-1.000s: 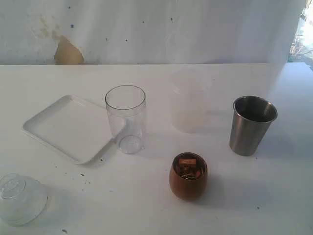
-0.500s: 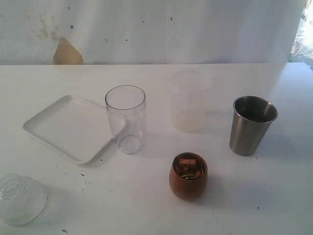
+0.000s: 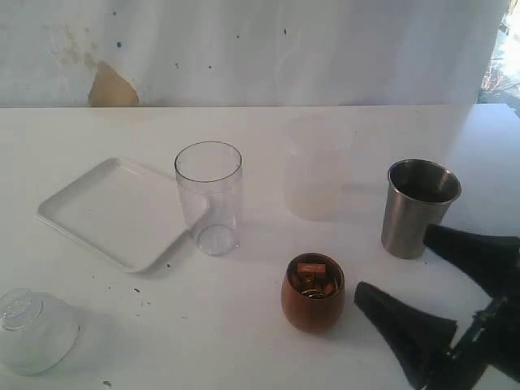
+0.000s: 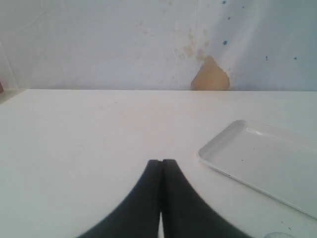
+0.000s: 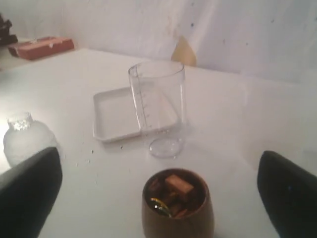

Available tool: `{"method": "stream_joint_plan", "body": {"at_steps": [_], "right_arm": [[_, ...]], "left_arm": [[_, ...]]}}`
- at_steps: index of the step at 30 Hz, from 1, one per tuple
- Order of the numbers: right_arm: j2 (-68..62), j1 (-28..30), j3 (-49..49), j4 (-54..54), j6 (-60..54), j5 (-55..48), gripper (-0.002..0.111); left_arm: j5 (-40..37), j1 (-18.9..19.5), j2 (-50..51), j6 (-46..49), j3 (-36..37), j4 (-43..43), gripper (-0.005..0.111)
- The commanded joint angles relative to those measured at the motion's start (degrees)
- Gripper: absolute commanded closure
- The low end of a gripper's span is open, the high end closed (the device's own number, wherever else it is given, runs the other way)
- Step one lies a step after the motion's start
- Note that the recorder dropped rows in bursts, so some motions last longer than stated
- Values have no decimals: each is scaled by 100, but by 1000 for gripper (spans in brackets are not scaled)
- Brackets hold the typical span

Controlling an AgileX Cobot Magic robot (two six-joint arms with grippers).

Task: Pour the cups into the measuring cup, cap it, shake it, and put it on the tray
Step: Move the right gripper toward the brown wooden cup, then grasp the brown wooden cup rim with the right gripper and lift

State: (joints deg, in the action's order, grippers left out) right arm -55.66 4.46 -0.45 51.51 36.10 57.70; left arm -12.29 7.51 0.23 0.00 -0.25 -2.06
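I am seeing the wooden cup (image 3: 313,296) glowing reddish brown. Right of it the tumbler (image 3: 414,215) is showing brushed grey; left of it the tray (image 3: 106,207) is reading white.

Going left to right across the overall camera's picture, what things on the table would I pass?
Clear domed lid → white tray → measuring cup → brown wooden cup → steel tumbler.

- A white table (image 3: 244,349) is filling most of the scene, with a few dark specks (image 3: 138,288) dotting it.
- A frosted whitish cup (image 3: 313,166) is standing upright toward the table's back.
- A clear domed glass piece (image 3: 32,329) with a knobbed top is sitting near the table's front left.
- A pale wall (image 3: 325,49) is showing a tan stain (image 3: 112,85).
- A reddish box (image 5: 42,47) is lying in the distance in the right wrist view.
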Motion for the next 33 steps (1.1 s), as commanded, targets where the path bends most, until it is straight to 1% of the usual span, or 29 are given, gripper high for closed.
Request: {"method": "stream_joint_plan", "body": {"at_steps": [1, 4, 8, 14, 19, 22, 33], "right_arm": [[-1380, -8, -22, 91, -1145, 805, 4], [-2111, -8, -27, 113, -1837, 1132, 4], [-2851, -8, -205, 102, -2235, 1226, 4], [-3692, -28, -482, 216, -2422, 1226, 4], [-4277, -385, -718, 184, -2728, 1226, 4], [-4587, -509, -901, -116, -2861, 1226, 4], [-5443, -845, -1671, -215, -3004, 1226, 4]], "left_arm": [[67, -29, -23, 0, 25, 19, 106], [67, -29, -23, 0, 25, 19, 106], [67, -29, -23, 0, 25, 19, 106], [67, -29, -23, 0, 25, 19, 106], [67, -29, -23, 0, 25, 19, 106], [67, -29, -23, 0, 25, 19, 106], [67, -29, -23, 0, 25, 19, 106]]}}
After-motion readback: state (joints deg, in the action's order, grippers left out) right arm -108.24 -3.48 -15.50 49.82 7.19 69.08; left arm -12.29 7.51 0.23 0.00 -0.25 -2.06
